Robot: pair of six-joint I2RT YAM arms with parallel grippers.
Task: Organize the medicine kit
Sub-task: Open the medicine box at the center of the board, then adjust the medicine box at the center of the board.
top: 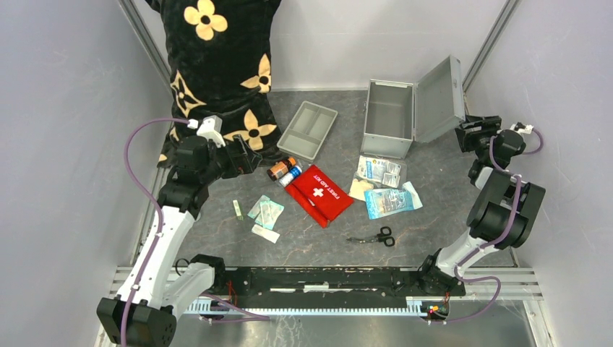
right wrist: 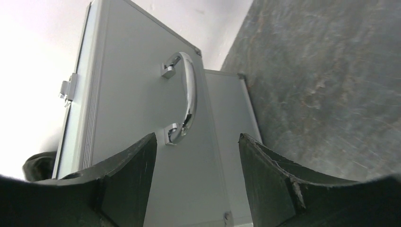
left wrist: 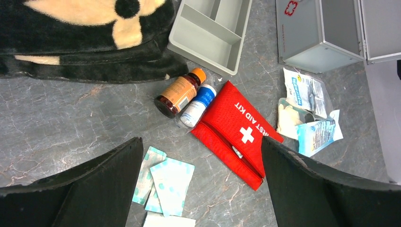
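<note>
The medicine kit (top: 389,119) stands at the back of the table, its hinged lid (top: 439,100) swung open to the right and its inside bare. My right gripper (top: 471,134) hovers just right of the lid. In the right wrist view its jaws (right wrist: 197,137) are open, facing the lid's outer face (right wrist: 142,118) and chrome handle (right wrist: 190,101), with nothing between them. At the left, my left gripper (top: 244,156) is wide open (left wrist: 202,142) above the table. Below it lie teal plasters (left wrist: 165,182) and the red first-aid pouch (left wrist: 236,127).
A grey divided tray (top: 309,130) lies left of the kit. An amber bottle (top: 281,168) and a white bottle (top: 291,176) lie beside the pouch. Sachets (top: 381,171), a blue packet (top: 389,202) and scissors (top: 376,236) lie in front. A black flowered cloth (top: 217,65) fills the back left.
</note>
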